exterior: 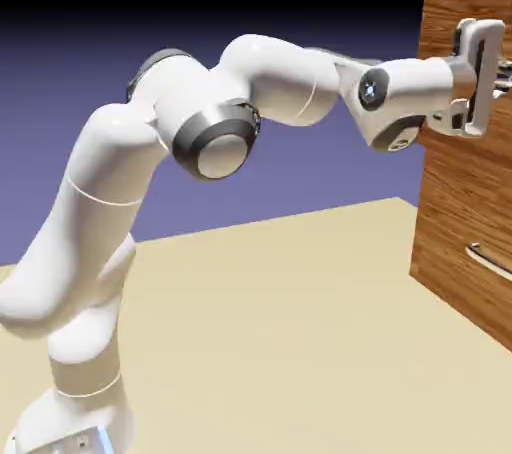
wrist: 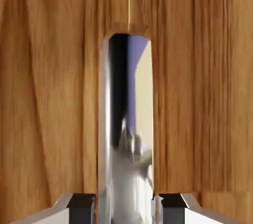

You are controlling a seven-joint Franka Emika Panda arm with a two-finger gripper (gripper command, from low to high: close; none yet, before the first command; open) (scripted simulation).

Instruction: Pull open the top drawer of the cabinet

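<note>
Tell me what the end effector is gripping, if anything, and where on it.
The end effector is closed on the top drawer's silver bar handle, a fingertip at either side of the bar.

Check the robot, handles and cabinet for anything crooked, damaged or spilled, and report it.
Nothing stands out. The shiny bar handle sits straight between the gripper's fingertips, the cabinet shows no visible damage, and no spill shows on the tabletop.
</note>
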